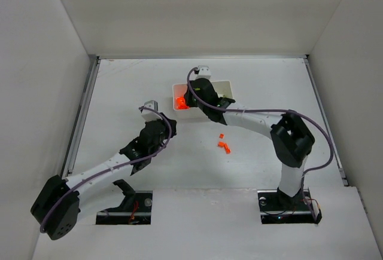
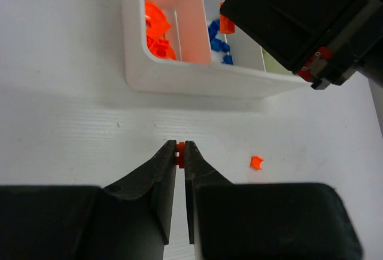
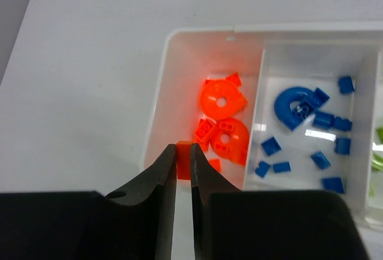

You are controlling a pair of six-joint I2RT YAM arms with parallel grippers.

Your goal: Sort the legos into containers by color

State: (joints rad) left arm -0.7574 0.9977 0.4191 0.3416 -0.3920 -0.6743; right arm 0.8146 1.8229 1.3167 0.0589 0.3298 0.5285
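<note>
Orange legos (image 3: 230, 137), blue legos (image 3: 270, 146), maybe green legos (image 3: 378, 149) in separate compartments (image 3: 157, 122); both end effectors (image 2: 181, 146) (image 3: 184, 147) tight on orange bricks (image 3: 184, 152).

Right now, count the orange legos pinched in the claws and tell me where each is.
2. One orange brick is in the left claw, over the table in front of the tray; the second orange brick is in the right claw, above the tray's orange compartment.
</note>
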